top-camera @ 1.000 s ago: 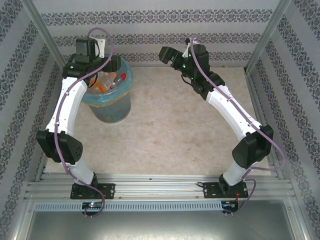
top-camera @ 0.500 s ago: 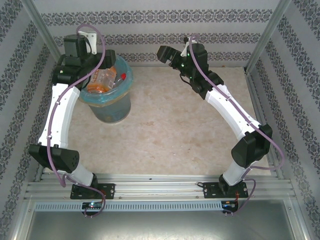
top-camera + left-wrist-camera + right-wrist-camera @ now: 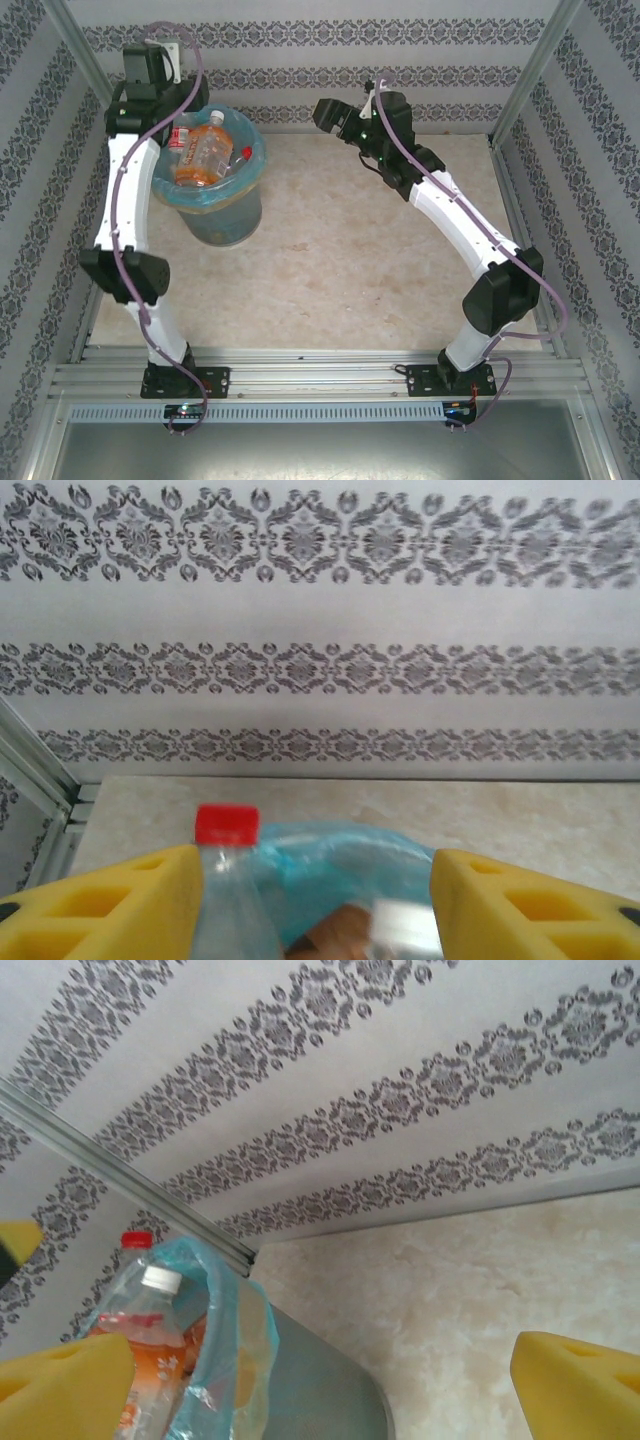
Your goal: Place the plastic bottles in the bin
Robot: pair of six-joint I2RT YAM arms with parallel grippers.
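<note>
Bottles (image 3: 205,152) sit heaped in the bin (image 3: 215,215), just below the left gripper (image 3: 316,880), jaws spread and holding nothing; right gripper (image 3: 328,112), also spread, hangs well right.

Beige, marble-patterned worktop (image 3: 350,260) under even light. White walls (image 3: 330,40) with grey ornamental bands enclose the worktop behind and at both sides. Aluminium posts (image 3: 545,60) rise at its far corners; a ribbed metal rail (image 3: 320,375) lines its near edge.
</note>
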